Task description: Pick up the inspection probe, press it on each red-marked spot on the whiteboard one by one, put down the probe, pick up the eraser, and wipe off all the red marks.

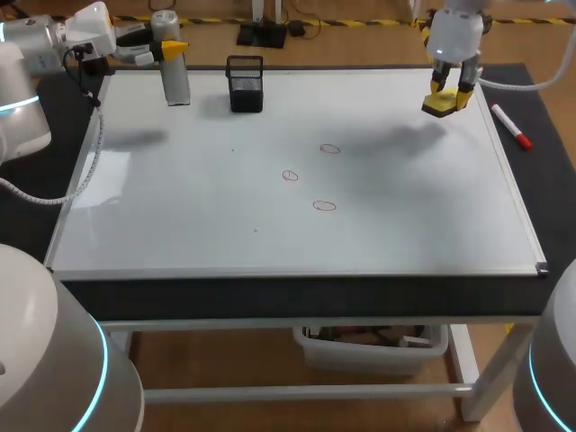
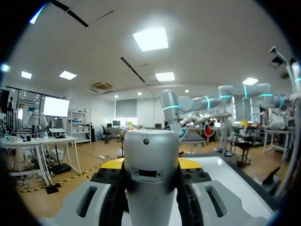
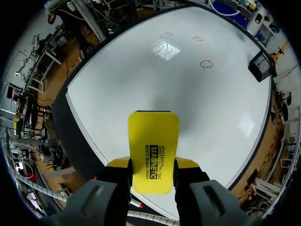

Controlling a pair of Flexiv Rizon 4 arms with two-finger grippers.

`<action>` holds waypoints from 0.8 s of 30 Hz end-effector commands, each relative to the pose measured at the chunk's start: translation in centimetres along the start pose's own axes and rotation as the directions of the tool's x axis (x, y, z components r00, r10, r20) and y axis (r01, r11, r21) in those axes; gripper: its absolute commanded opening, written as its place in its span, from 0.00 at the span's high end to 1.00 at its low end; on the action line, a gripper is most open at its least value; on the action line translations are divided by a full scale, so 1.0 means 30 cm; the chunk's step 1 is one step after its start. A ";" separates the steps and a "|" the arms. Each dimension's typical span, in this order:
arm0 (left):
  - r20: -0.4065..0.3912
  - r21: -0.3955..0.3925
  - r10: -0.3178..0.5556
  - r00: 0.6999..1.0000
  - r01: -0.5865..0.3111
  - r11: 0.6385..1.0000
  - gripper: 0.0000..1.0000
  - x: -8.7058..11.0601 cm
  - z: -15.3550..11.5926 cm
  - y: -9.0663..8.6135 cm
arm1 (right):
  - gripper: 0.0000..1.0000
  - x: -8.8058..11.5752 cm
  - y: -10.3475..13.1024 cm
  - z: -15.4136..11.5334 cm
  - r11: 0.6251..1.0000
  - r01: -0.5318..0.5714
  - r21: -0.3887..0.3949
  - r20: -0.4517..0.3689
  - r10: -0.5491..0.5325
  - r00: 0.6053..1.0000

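One dark worktop [image 1: 297, 295] carries one whiteboard [image 1: 180, 207] [image 3: 188, 84] that covers most of it.

Two arms come in at the far side. The left arm [image 1: 54, 40] reaches in level over the board's far left corner. The right arm [image 1: 454, 31] hangs down over its far right part.

One inspection probe [image 1: 175, 72] [image 2: 150, 169], a silver cylinder, is held upright in the air above the far left corner of the whiteboard, its long axis vertical. The left jaws are clamped on its upper part from two sides. Its foot does not touch the board.

One black mesh cup [image 1: 245, 84] [image 3: 262, 66] stands on the board just beside the probe, apart from it.

One yellow eraser [image 1: 443, 104] [image 3: 153, 150] is pinched between the right jaws, lifted off the whiteboard near its far right edge. Its long axis lies level, so its free end juts out sideways past the yellow tips. In the right wrist view its printed flat face is turned to the camera.

One red-capped marker pen [image 1: 510, 126] lies on the worktop just off the board's right edge, its cap end nearer the front.

Three red marks, small drawn rings, sit near the middle of the whiteboard, close together but apart. One is farthest back [image 1: 329, 148] [image 3: 206, 63], one is to its left [image 1: 290, 175] [image 3: 197, 38], and one is nearest the front [image 1: 324, 206] [image 3: 165, 35]. All are well apart from both the probe and the eraser.
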State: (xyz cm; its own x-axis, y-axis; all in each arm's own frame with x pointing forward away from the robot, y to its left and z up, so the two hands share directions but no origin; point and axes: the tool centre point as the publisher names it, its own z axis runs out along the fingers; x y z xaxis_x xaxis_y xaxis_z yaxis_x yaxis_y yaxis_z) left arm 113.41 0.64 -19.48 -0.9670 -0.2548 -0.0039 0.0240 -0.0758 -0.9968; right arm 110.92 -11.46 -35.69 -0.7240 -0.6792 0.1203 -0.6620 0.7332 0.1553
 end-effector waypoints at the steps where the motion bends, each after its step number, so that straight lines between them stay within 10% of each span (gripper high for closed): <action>1: 0.005 0.000 0.002 1.000 -0.002 1.000 1.00 0.006 0.001 -0.005 | 1.00 0.012 0.011 -0.009 0.999 0.002 0.045 0.002 -0.002 1.000; 9: 0.005 0.000 0.002 1.000 -0.002 1.000 1.00 0.006 0.001 -0.005 | 1.00 0.012 0.011 -0.009 0.999 0.002 0.045 0.002 -0.002 1.000; 24: -0.254 0.035 -0.048 0.966 0.059 0.998 1.00 0.275 0.218 0.058 | 1.00 0.012 0.011 -0.009 0.999 0.002 0.045 0.002 -0.002 1.000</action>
State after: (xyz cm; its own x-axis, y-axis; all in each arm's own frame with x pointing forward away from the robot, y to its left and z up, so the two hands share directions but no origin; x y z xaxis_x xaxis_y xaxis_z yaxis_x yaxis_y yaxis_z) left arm 106.46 -6.69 -20.35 -0.9992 -0.0320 0.0238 -0.0198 -0.1204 -0.9925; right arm 110.65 -11.40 -35.57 -0.7242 -0.6796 0.1170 -0.6696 0.7336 0.1159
